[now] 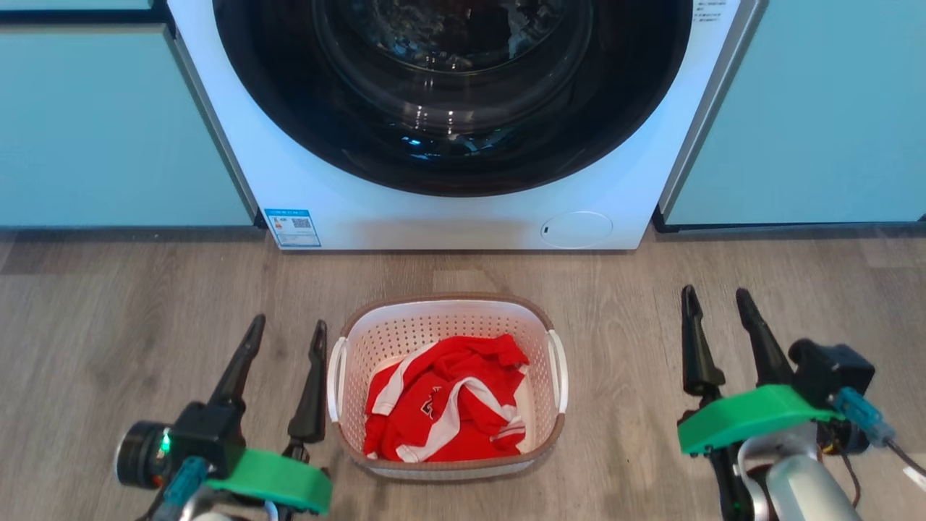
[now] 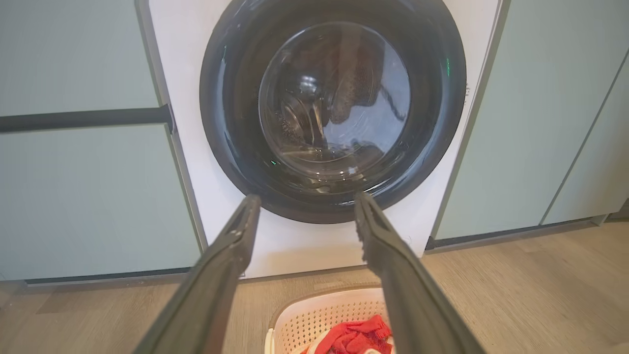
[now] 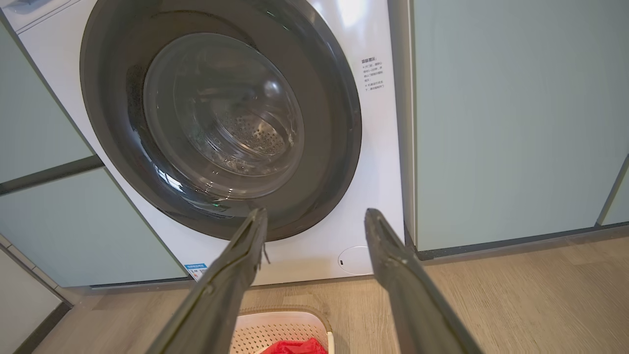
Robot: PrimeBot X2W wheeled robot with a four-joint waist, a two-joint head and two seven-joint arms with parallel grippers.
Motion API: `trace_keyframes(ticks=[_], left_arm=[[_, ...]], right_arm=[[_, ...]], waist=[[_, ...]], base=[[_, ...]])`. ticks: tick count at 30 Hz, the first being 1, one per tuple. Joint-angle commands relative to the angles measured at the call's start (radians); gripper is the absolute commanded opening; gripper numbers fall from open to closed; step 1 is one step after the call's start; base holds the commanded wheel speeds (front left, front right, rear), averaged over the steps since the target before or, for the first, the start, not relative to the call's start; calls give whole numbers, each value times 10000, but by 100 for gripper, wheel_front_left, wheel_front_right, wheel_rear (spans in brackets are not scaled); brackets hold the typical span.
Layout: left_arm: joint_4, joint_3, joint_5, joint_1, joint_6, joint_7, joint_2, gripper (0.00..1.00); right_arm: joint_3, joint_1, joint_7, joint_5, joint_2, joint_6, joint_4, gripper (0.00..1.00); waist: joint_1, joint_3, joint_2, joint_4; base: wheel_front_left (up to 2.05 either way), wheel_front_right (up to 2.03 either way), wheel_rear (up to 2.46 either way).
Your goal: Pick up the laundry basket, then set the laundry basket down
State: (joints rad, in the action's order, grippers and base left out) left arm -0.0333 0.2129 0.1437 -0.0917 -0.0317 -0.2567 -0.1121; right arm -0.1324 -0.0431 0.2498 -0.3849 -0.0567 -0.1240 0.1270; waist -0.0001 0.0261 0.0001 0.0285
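We are seeing the basket [image 1: 434, 325] sitting on the floor [image 1: 622, 434], holding a crumpled red-and-white garment [image 1: 448, 398] whose kind we are not making out. Our left gripper [image 1: 289, 321] is hovering just beside the basket's left side, fingers apart around nothing. Our right gripper [image 1: 715, 291] is hanging well off its right, likewise spread and empty. Behind the basket the washer [image 1: 448, 217] is standing, top cut off, drum murky behind dark glass. Both wrist views are cropping the basket's near part.

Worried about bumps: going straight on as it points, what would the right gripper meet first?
Probably the washing machine, low on its front; the right gripper has a free path there, depth unclear.
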Motion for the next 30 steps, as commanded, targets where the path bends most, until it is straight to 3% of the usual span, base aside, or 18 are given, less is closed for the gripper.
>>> trace_keyframes(ticks=[1, 11, 30], left_arm=[[-214, -453, -74, 191, -72, -51, 69, 100], [-249, -897, -305, 33, -572, -51, 420, 100], [-182, -1003, -355, -66, -846, -51, 605, 100]], right_arm=[[-188, -185, 120, 66, 65, -67, -310, 100], [-261, -159, 120, -28, 65, -67, -234, 100], [-408, -178, 120, 97, 65, -67, -229, 100]], waist=[[1, -47, -1, -20], [1, -186, -1, -124], [1, -172, -1, -135]], base=[[0, 0, 0], [0, 0, 0], [0, 0, 0]])
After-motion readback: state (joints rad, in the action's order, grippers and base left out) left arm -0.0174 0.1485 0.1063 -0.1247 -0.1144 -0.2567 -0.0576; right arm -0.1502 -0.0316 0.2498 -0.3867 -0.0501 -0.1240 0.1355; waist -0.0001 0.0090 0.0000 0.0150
